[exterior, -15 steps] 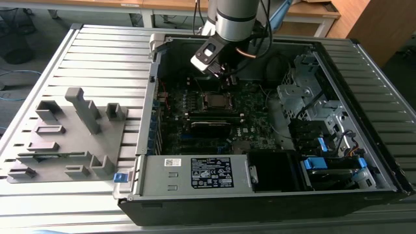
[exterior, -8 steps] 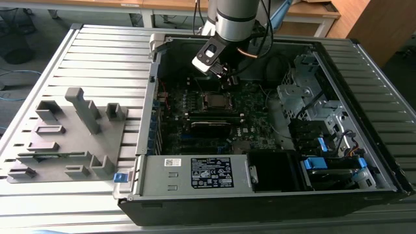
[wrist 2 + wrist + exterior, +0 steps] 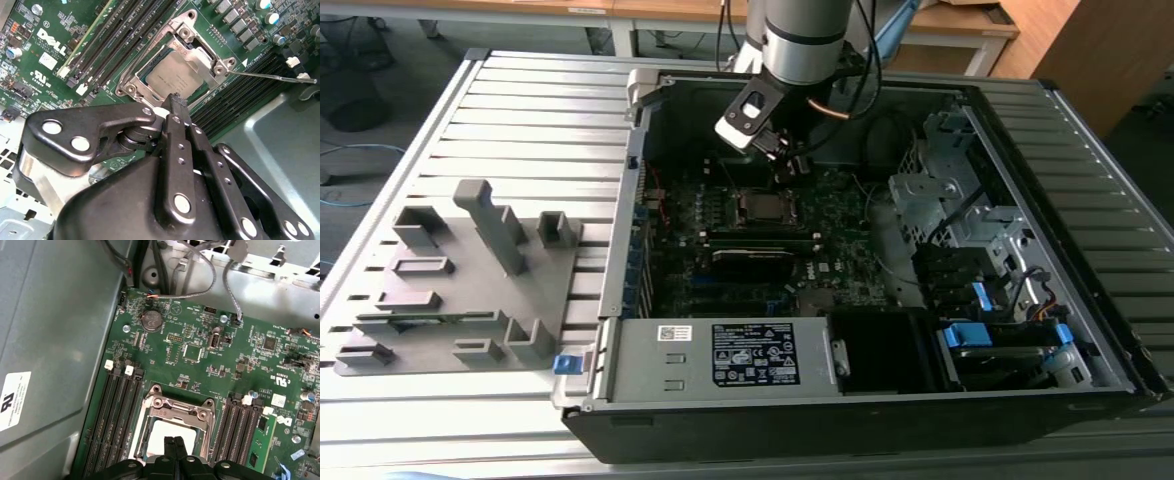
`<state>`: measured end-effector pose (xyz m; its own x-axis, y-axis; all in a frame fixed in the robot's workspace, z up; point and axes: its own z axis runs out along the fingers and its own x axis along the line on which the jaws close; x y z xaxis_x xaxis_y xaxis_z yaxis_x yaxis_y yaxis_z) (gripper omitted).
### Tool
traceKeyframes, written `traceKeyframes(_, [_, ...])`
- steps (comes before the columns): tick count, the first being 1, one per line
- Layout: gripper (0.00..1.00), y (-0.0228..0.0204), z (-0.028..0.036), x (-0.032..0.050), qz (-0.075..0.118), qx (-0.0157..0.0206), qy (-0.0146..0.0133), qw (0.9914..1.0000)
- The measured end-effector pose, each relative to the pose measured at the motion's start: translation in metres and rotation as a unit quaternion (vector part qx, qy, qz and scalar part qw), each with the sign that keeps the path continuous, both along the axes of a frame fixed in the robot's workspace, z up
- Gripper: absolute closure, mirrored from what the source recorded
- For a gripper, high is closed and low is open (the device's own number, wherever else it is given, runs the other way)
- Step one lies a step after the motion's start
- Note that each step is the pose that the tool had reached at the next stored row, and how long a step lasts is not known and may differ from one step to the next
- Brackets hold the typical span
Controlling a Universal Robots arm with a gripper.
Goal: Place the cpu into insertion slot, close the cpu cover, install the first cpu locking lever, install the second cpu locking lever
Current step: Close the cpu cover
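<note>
Seated in the slot [image 3: 131,86], the cpu [image 3: 175,75] lies flat under the cover [image 3: 201,54], which looks to be down over it. The tool [image 3: 176,101] hangs just over one edge of the slot, its fingers pressed together and pinching nothing.

The main risk, as I judge it, is that shut tip. Coming down a little off, it would land on the chip's lid or the cover and press the cpu crooked in the slot. A thin lever [image 3: 272,77] juts sideways from one corner of the slot and appears unlatched. A springy wire pushed by a narrow tip could slip free, and the tool could skid into the memory slots [image 3: 125,40] beside the slot. If the cover is not fully flat, the lever may bind.

The cpu's top is dull silver-grey, square and smooth. It is framed by the cover's window and sits level with the slot in both wrist views.
</note>
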<state>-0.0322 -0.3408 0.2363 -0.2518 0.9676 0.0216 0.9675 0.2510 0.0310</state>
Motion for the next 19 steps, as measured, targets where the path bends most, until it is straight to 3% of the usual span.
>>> traceKeyframes(3, [0.89,0.0,-0.0002,0.0,0.025,0.0,0.0,0.99968])
traceKeyframes(6, [0.89,0.0,-0.0003,0.0,0.049,-0.0001,0.0,0.99881])
traceKeyframes(19, [0.89,0.0,-0.0003,0.0,0.053,0.0002,0.0,0.99861])
